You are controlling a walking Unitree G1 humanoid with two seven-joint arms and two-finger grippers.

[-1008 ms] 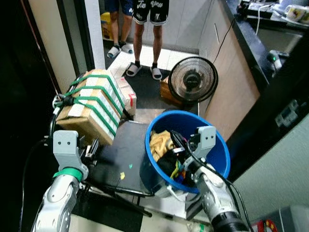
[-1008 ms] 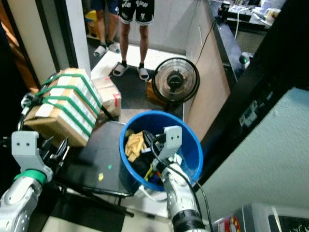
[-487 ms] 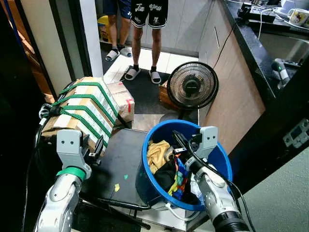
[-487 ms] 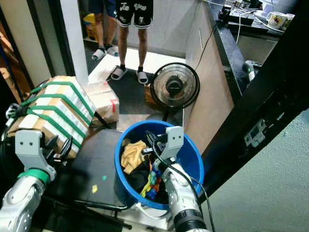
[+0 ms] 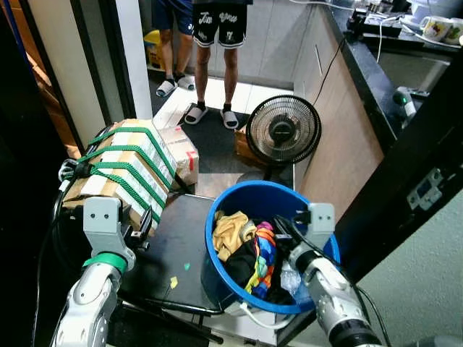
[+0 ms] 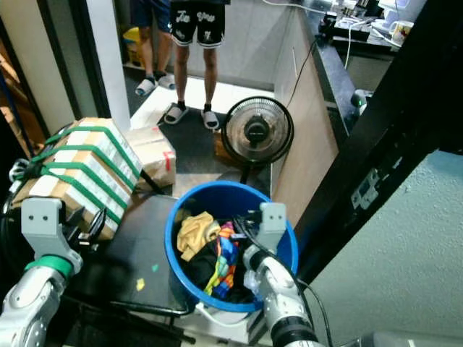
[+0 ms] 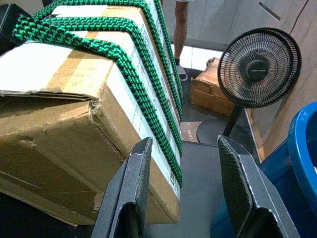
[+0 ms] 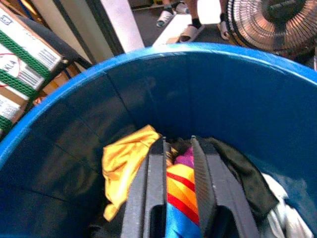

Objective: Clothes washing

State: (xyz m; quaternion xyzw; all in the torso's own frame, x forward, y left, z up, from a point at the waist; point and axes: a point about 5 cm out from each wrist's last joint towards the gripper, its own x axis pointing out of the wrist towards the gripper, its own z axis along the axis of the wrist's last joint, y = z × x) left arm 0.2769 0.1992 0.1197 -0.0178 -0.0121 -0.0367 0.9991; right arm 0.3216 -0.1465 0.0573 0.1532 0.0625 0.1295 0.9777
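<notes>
Since a second ago my right gripper has moved lower by the bucket's right rim, and a rainbow-striped garment lies below it. Jaws are open above that striped cloth, as the right wrist view shows. Blue bucket holds the load: yellow garment on the robot's left side, black clothing in the middle, something pale and shiny by the right wall. Bucket sits to the right of a black platform, just beside a cardboard box bound in green straps. My left gripper hangs at that box's near corner, fingers apart, gripping nothing. Room is tight: dark counter edge close on the right, fan just behind the bucket, a person's legs further back in the passage.
</notes>
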